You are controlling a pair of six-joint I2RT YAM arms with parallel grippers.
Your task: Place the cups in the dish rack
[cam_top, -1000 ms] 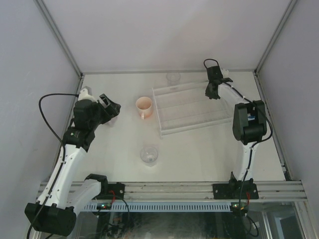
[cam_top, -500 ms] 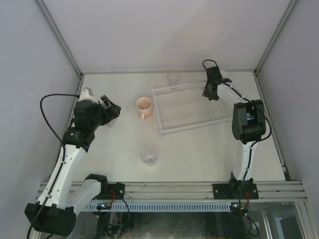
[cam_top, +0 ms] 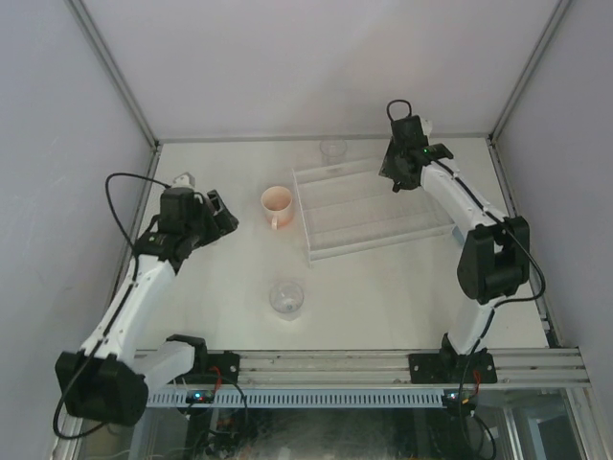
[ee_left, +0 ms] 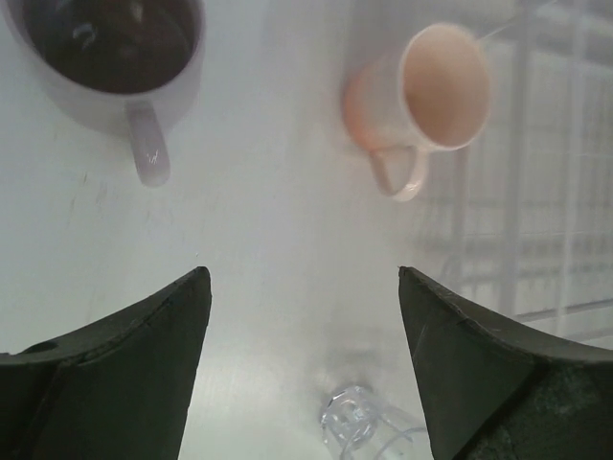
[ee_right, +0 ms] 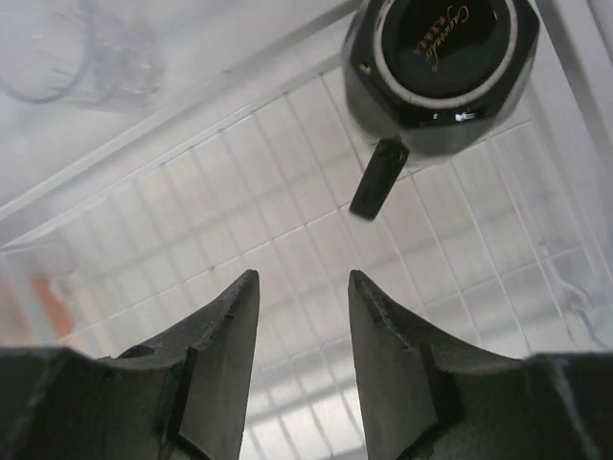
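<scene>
Base-up black mug (ee_right: 441, 48), top edge cut off, sits in the dish rack (ee_right: 239, 192); left pincer (ee_left: 302, 278) and right pincer (ee_right: 303, 278) gape empty.

mug (cam_top: 276, 203) left of rack (cam_top: 369, 216), tumbler (cam_top: 286, 298) before

A white flat tabletop (cam_top: 383, 297) is enclosed by pale grey wall panels (cam_top: 316, 67) at its far, left and right edges. Slanted aluminium frame posts (cam_top: 115, 77) rise from the far corners. An aluminium extrusion rail (cam_top: 335, 362) spans the near edge, with a white slotted strip (cam_top: 326, 397) just below it.
</scene>
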